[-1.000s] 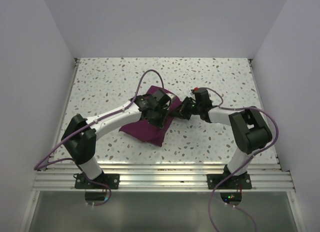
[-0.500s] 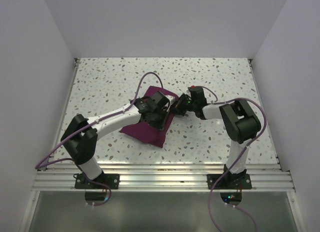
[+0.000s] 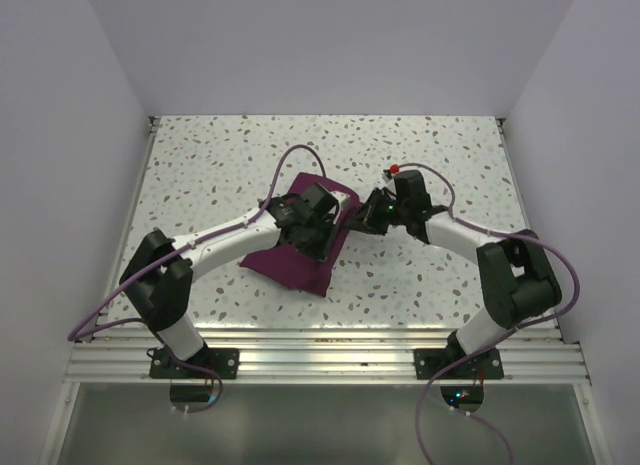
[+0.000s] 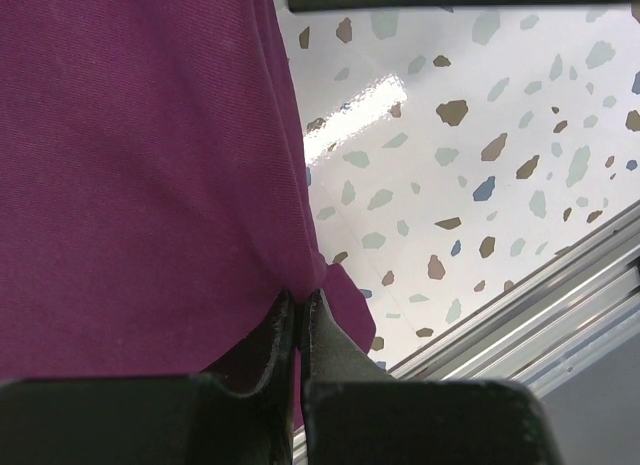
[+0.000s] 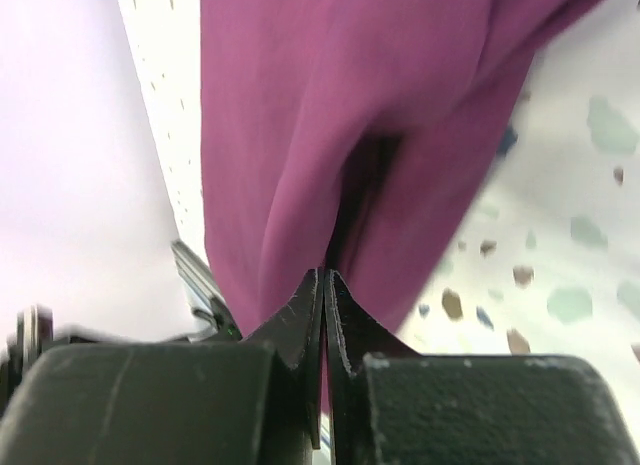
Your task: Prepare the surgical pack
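From the top external view, 1 surgical pack (image 3: 288, 264), a soft, matte maroon cloth bunched into a rumpled, roughly slanted shape, lies near the middle of the counter (image 3: 220, 155). The counter is glossy white with small grey and brown flecks. 3 plain pale walls (image 3: 330, 45) enclose it, and a ribbed metal rail (image 3: 330, 357) runs along its near edge. 2 white-and-black arms trail purple cables (image 3: 290, 160). The left end effector (image 3: 320, 241) sits over the cloth, and the right end effector (image 3: 364, 219) meets the cloth's right edge.

In the left wrist view, the fine woven cloth (image 4: 140, 165) fills the left half. The left end effector (image 4: 297, 303) is clenched, its 2 black fingers pinching the cloth's lower edge above the speckled counter (image 4: 450, 185).

In the right wrist view, the cloth (image 5: 330, 95) hangs in smooth folds. The right end effector (image 5: 325, 280) is clamped tight on 1 fold, beside the counter (image 5: 575, 185).
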Robot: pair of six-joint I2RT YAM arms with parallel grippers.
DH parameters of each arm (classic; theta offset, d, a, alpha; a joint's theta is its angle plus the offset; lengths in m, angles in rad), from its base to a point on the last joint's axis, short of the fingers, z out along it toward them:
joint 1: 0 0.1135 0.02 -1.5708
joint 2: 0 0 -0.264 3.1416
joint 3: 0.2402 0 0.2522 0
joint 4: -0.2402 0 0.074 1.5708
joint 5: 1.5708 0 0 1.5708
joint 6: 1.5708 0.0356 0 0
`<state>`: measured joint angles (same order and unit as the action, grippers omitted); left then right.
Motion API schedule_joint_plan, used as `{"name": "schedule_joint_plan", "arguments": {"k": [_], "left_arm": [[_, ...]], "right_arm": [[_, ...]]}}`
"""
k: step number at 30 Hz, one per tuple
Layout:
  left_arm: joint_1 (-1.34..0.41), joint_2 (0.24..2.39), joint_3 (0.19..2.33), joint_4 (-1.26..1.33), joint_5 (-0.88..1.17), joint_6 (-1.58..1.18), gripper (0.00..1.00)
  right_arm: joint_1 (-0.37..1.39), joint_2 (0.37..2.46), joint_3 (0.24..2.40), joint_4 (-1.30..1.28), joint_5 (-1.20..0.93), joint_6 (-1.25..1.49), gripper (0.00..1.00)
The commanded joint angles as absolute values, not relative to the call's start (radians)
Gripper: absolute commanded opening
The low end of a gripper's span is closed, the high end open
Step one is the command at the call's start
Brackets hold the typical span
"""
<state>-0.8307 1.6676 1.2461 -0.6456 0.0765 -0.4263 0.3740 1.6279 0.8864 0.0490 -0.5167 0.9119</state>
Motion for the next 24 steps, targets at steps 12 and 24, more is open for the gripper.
{"name": "schedule_joint_plan", "arguments": {"k": [12, 24], "left_arm": [[-0.834, 1.621, 1.282, -0.673, 0.115, -0.414, 0.0], [-0.834, 1.641, 1.281, -0.649, 0.15, -0.426, 0.0]], "right_arm": [[0.546, 1.577, 0.719, 0.172, -0.595, 0.857, 0.0], [0.64, 1.712, 0.744, 0.437, -0.601, 1.057, 0.0]]}}
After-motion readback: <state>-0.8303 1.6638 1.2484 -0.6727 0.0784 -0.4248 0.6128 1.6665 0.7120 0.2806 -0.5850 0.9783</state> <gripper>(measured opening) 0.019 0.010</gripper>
